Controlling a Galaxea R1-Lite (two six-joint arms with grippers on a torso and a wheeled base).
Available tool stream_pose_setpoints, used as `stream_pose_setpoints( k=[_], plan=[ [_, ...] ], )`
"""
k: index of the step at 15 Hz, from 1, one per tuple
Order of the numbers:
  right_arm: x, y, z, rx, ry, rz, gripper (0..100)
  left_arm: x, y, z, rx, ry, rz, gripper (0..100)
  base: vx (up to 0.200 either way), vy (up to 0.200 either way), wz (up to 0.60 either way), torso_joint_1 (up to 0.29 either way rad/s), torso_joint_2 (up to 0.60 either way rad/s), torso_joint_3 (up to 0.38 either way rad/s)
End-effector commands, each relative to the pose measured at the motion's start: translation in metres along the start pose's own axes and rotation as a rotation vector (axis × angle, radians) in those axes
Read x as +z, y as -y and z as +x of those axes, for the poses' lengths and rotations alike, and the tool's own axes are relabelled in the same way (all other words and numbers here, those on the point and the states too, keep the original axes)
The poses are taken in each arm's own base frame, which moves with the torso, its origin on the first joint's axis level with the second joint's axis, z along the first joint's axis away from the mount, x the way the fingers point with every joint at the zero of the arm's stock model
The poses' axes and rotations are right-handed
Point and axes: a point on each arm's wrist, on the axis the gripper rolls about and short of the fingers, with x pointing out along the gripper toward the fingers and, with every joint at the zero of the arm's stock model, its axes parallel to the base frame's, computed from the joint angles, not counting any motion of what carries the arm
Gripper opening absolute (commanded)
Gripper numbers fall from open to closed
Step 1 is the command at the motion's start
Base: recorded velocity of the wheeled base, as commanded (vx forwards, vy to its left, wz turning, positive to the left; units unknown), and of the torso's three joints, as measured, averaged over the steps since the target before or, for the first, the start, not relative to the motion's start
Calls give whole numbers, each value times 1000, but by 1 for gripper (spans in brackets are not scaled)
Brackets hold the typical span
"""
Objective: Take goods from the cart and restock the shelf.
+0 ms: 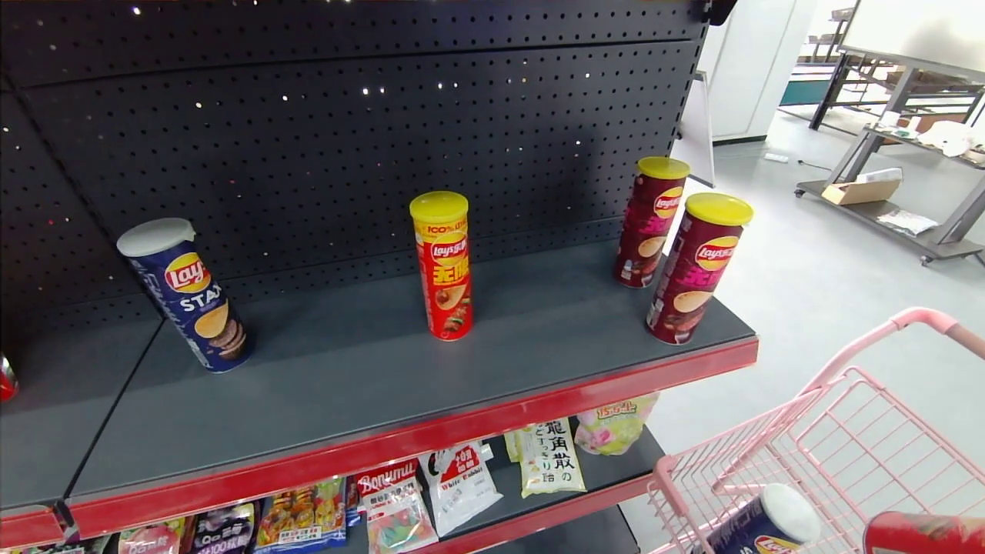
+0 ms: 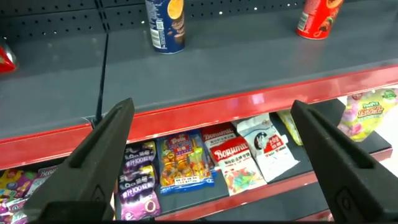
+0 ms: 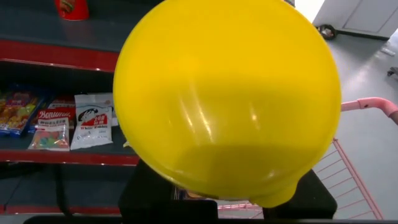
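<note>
Over the pink cart, on the robot's right side, the right gripper is closed on a yellow-lidded can. Its dark fingers press the can's body from either side just below the lid. The lid faces the wrist camera, so the can's long axis runs away from that camera. Target surface: the grey shelf, which lies ahead and to the left of the held can, with bare deck between the red can and the two maroon cans. Left gripper: jaws spread wide, holding nothing, facing the snack bags on the tier below. A blue can lies in the cart. The right arm is judged the nearer to both cart and free deck.
</note>
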Motion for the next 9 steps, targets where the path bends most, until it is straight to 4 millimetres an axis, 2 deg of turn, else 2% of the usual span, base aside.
stream_pose_setpoints(
  k=[1, 3, 4, 5, 6, 7, 9],
  plan=[
    [-1, 0, 1, 4, -6, 1, 0, 1, 0, 0, -1, -3, 4, 100, 0, 0, 0, 0, 0, 0],
    [-8, -1, 3, 2, -33, 3, 0, 4, 2, 0, -73, 8, 76, 100, 0, 0, 0, 0, 0, 0],
    [-12, -2, 4, 11, -47, 6, 0, 38, 3, -4, -136, 47, 77, 100, 0, 0, 0, 0, 0, 0],
    [-18, -3, 6, 16, -62, 7, 0, 106, 4, 17, -224, -12, -33, 100, 0, 0, 0, 0, 0, 0],
    [-19, -3, 7, 15, -68, 7, 0, 125, 5, 30, -263, -37, -54, 100, 0, 0, 0, 0, 0, 0],
    [-21, -4, 7, 16, -77, 8, 0, 131, 5, 40, -281, -68, -47, 100, 0, 0, 0, 0, 0, 0],
    [-22, -4, 8, 7, -82, 8, 0, 137, 10, 86, -398, -225, -13, 100, 0, 0, 0, 0, 0, 0]
  ],
)
